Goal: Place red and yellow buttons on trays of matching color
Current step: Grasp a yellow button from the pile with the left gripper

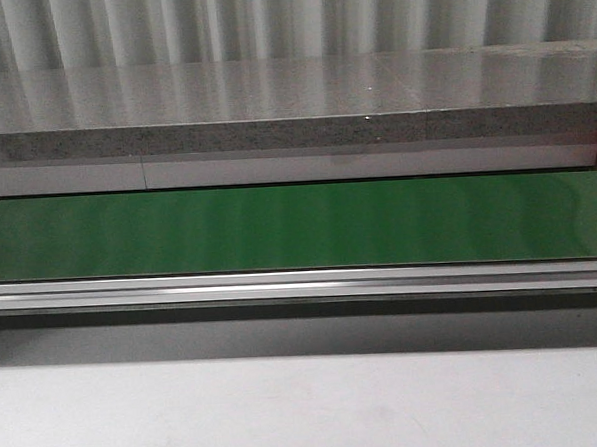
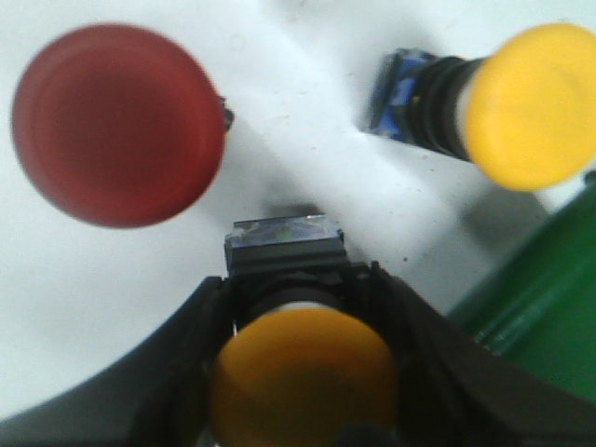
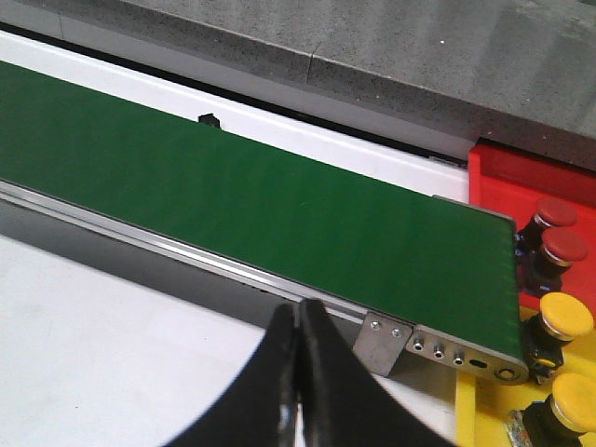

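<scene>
Our left claw (image 2: 303, 372) is closed on a yellow button (image 2: 303, 377), fingers (image 2: 424, 354) clamping its black body so the domed cap faces the camera. Beyond it on the white desk (image 2: 307, 158) lie a red button (image 2: 116, 126) and a second yellow button (image 2: 526, 107). Our right claw (image 3: 298, 391) is pinched shut and empty, near the green conveyor belt (image 3: 261, 205). At the belt's end, a red tray (image 3: 521, 172) and a yellow tray (image 3: 484, 414) already hold matching buttons, so the held button likely goes there.
</scene>
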`<state>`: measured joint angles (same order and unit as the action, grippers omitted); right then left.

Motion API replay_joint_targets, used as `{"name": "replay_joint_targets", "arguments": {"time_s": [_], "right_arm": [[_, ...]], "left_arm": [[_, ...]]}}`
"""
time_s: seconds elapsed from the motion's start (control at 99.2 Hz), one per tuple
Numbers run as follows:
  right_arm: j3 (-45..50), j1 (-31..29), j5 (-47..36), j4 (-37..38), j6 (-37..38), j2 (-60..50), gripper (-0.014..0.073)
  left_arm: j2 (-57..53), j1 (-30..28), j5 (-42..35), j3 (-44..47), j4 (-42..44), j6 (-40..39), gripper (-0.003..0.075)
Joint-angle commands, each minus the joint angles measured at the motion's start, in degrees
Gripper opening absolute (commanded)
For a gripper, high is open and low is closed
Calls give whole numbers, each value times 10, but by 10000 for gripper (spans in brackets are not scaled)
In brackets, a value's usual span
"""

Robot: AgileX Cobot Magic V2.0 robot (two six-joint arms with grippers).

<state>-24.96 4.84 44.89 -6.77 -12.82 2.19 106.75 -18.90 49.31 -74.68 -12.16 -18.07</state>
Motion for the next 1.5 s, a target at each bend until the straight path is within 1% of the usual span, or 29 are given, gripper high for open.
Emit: {"name": "replay_joint_targets", "arguments": {"time_s": [0.0,0.161,0.252,0.393,0.484,0.675,0.897,0.998,1.119,1.19,1.26,1.311,1.381,1.432,1.492], "right_arm": [[-13,0,-42,-1,0,7,-67],[-13,0,-43,-1,0,7,-67],[-13,0,-43,-1,0,7,-67],[-13,0,-44,-1,0,7,-67],[-13,0,-44,-1,0,7,-67],[-13,0,-45,-1,0,7,-67],[-13,0,-45,-1,0,7,-67],[-13,0,-45,-1,0,7,-67],[-13,0,-45,-1,0,7,-67],[-13,0,-45,-1,0,7,-67],[-13,0,-45,-1,0,7,-67],[-13,0,-45,-1,0,7,-67],[-13,0,-45,-1,0,7,-67],[-13,0,-45,-1,0,7,-67],[-13,0,-45,-1,0,7,-67]], "left_arm": [[-61,0,-1,-17,-8,58,109],[-114,0,28,-17,-2,196,109],[-135,0,49,-17,-1,246,109],[-156,22,93,-17,-1,301,109],[-157,42,113,-17,-1,309,109],[-155,75,113,-17,0,309,110],[-135,79,113,-17,11,309,111],[-130,79,116,-17,12,309,127],[-123,79,119,-17,13,309,169],[-121,79,115,-17,13,313,212],[-121,79,111,-17,13,313,298],[-121,79,107,-17,13,313,388],[-121,79,101,-17,4,313,482],[-122,79,91,-19,-7,313,516],[-125,79,81,-27,-30,314,519]]}}
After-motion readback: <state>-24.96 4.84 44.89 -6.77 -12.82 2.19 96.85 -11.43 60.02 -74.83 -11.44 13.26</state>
